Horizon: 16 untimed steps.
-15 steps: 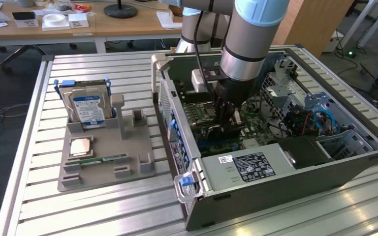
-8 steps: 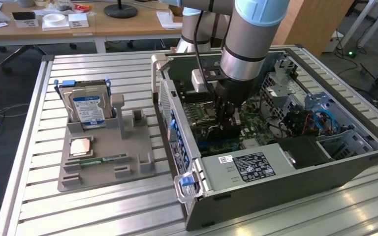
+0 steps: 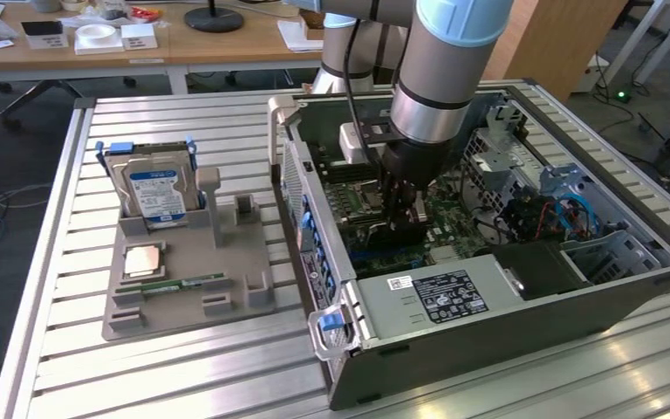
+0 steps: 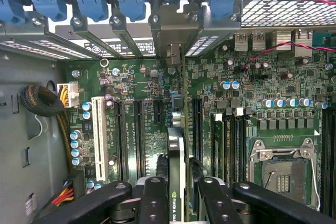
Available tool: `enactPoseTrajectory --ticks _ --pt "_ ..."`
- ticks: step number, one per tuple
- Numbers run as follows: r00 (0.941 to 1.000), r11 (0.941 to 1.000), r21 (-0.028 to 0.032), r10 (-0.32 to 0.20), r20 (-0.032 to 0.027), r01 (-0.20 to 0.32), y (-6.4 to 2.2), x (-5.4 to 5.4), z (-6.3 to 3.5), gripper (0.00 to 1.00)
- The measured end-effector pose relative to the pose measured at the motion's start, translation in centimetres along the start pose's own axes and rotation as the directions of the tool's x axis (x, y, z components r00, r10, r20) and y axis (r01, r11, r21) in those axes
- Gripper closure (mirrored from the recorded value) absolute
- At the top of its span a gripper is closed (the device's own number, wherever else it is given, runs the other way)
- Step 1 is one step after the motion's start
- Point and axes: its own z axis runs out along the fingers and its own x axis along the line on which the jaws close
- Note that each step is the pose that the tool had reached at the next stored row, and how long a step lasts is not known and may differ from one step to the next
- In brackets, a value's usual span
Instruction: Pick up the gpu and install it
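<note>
The gpu (image 4: 177,156) stands on edge over a long slot of the green motherboard (image 4: 142,77), inside the open computer case (image 3: 463,297). I look along its top edge, and its silver bracket (image 4: 169,35) sits against the rear slot openings under the blue clips. My gripper (image 4: 181,203) straddles the card with one black finger (image 4: 155,198) on the board side and the other on the cooler side, both close against it. In the exterior view the gripper (image 3: 403,229) reaches straight down into the case near its rear wall.
A grey parts holder (image 3: 184,305) on the slatted table carries the silver hard drive (image 3: 154,192), a memory stick (image 3: 172,285) and a square chip (image 3: 140,260). The empty processor socket (image 4: 281,177) and the memory slots lie beside the card. Cable bundles hang along the case wall (image 4: 42,103).
</note>
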Motion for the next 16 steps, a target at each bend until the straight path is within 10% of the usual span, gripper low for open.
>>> enactPoseTrajectory --ticks 16 --pt "1.0 1.0 0.0 0.0 -0.0001 0.0 0.01 0.0 0.09 0.74"
